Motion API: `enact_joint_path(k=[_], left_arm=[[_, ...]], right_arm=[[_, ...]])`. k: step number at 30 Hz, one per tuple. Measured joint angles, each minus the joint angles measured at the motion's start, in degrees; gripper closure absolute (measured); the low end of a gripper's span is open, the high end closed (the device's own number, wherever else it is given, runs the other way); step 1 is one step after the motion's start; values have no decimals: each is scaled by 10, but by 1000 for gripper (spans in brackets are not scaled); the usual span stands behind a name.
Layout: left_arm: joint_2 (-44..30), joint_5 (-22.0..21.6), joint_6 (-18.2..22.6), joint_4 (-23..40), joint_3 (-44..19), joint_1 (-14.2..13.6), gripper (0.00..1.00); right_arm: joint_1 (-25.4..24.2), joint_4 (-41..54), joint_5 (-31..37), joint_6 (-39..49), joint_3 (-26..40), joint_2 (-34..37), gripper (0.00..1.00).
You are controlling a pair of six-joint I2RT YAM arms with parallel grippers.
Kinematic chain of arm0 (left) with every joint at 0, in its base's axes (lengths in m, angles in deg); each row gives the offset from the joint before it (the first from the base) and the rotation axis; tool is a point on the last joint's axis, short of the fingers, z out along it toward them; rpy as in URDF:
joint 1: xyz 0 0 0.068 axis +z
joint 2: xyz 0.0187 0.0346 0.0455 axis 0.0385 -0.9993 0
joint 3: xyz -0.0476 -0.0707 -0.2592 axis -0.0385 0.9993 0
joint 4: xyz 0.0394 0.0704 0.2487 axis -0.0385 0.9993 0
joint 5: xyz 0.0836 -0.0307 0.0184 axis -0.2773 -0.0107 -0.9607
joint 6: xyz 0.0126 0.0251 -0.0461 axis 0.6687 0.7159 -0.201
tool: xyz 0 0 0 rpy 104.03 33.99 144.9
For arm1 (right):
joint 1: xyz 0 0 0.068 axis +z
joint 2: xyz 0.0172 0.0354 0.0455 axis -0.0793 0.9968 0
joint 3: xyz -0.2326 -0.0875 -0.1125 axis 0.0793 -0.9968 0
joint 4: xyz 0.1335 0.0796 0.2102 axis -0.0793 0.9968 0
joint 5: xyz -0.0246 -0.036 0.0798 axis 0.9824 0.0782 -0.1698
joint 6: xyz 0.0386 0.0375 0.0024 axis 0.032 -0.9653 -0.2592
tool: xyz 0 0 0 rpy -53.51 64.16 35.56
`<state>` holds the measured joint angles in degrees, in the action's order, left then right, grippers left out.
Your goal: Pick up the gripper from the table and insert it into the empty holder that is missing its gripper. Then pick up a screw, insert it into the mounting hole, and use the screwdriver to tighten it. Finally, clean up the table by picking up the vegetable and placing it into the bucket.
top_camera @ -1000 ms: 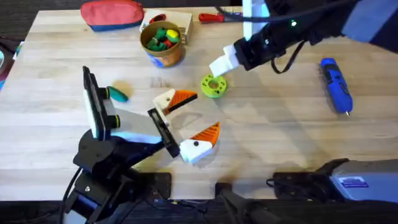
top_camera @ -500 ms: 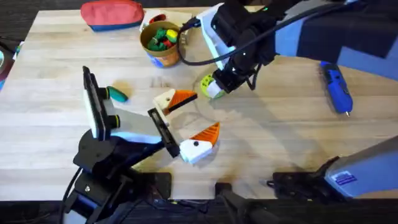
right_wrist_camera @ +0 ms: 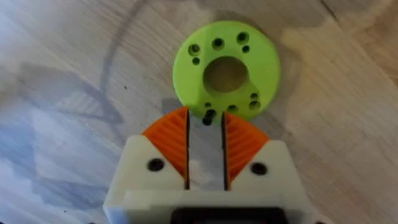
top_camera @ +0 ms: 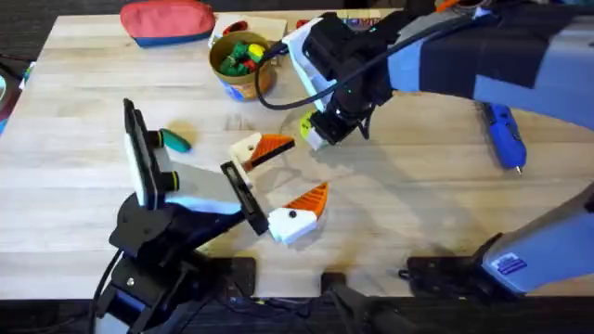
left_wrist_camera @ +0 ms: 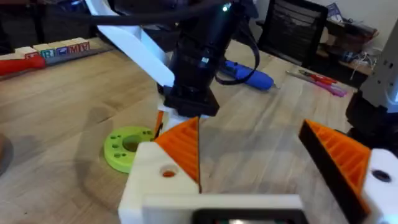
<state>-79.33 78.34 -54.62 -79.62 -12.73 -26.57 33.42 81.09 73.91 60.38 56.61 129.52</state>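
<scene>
The desk [top_camera: 418,204] carries all task items.

The right arm [top_camera: 483,56] has moved a short way down and to the left within the last second. It previously stood up and to the right of the bright green disc [right_wrist_camera: 264,68]. The right tool [top_camera: 317,130] has come down onto that disc.

The left arm [top_camera: 158,232] has not moved. The left tool [top_camera: 278,181] rests low over the desk centre, released wide, with nothing between its fingers. Both of its white finger blocks carry an orange fin. The insertion step therefore appears complete.

The bucket [top_camera: 241,63] stands at the far side of the desk, with coloured pieces inside. The screwdriver [top_camera: 501,130] lies untouched at the right, partly under the right arm. The vegetable [top_camera: 174,139] lies at the left, beside the left arm and well apart from the bucket. None of these three items has shifted.

In the right wrist view, the right tool's orange pads [right_wrist_camera: 171,140] stand close together with a narrow gap between them. The pads are released, not clenched. A small dark item, probably a screw [right_wrist_camera: 208,116], sits at the disc's rim between the fingertips. It is narrower than the gap, so it does not appear to be grasped yet.

In the left wrist view, one finger block shows a round mounting hole [left_wrist_camera: 168,173] with no screw head in it. The current step is judged to be screw pickup.
</scene>
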Motion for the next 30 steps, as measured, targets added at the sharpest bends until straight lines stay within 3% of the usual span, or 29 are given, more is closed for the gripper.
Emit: enact_joint_path(k=[3,6,8,20,30], left_arm=[[0,0,0,0,0,0,13],[0,0,0,0,0,0,13],[0,0,0,0,0,0,13],[0,0,0,0,0,0,13],[0,0,0,0,0,0,15]], right_arm=[[0,-3,0,0,0,1,758],[0,-6,4,0,0,3,935],[0,-6,6,0,0,4,994],[-15,27,8,0,0,-7,998],[-34,66,8,4,33,-109,998]])
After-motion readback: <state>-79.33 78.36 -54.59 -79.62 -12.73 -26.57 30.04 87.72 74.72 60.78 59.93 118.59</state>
